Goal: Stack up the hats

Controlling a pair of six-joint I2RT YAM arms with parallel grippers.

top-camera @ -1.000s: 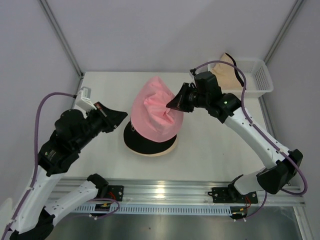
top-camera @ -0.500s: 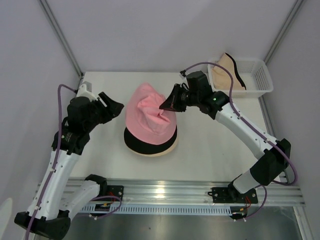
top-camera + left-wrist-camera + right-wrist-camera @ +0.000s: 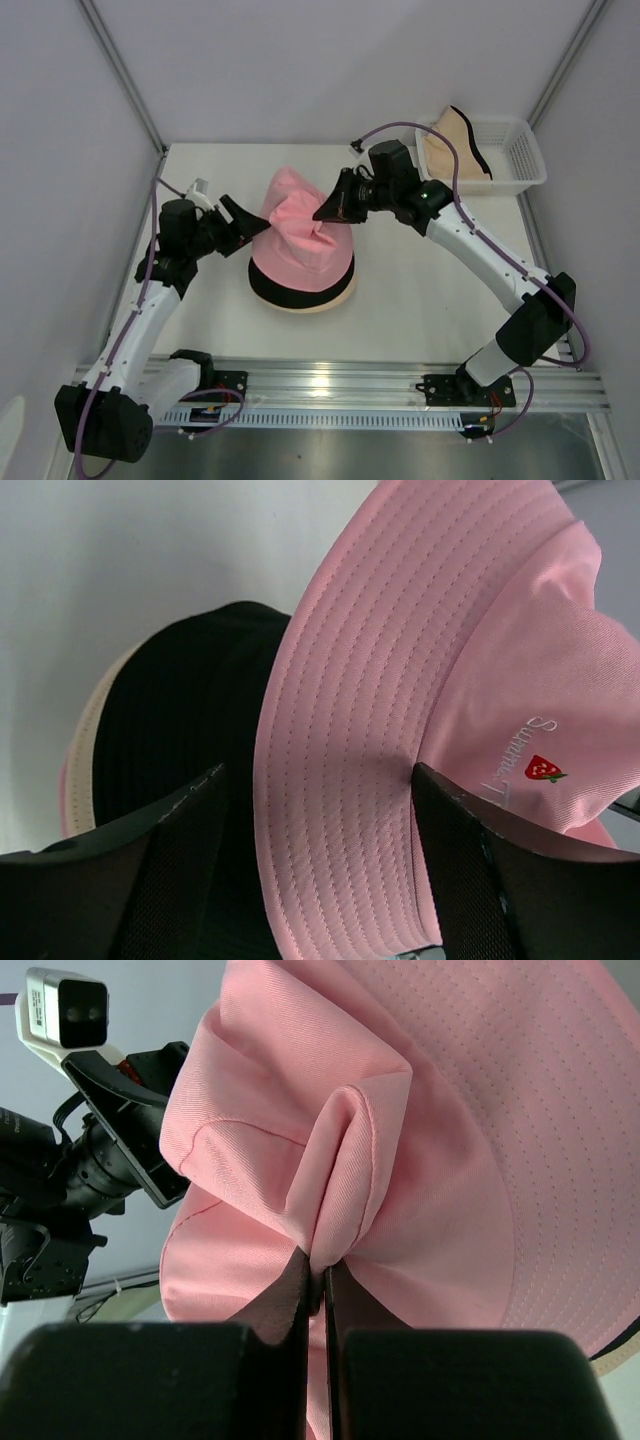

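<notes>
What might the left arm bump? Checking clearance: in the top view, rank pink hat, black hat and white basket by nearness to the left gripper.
1. The pink hat: at the left gripper, brim between its open fingers.
2. The black hat: directly under the pink one.
3. The white basket: back right corner, far off.

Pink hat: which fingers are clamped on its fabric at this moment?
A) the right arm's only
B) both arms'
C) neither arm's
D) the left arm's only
A: in the right wrist view the right fingers are shut on a pinched fold of the pink hat, while the left fingers stand wide apart on either side of its brim.
</notes>
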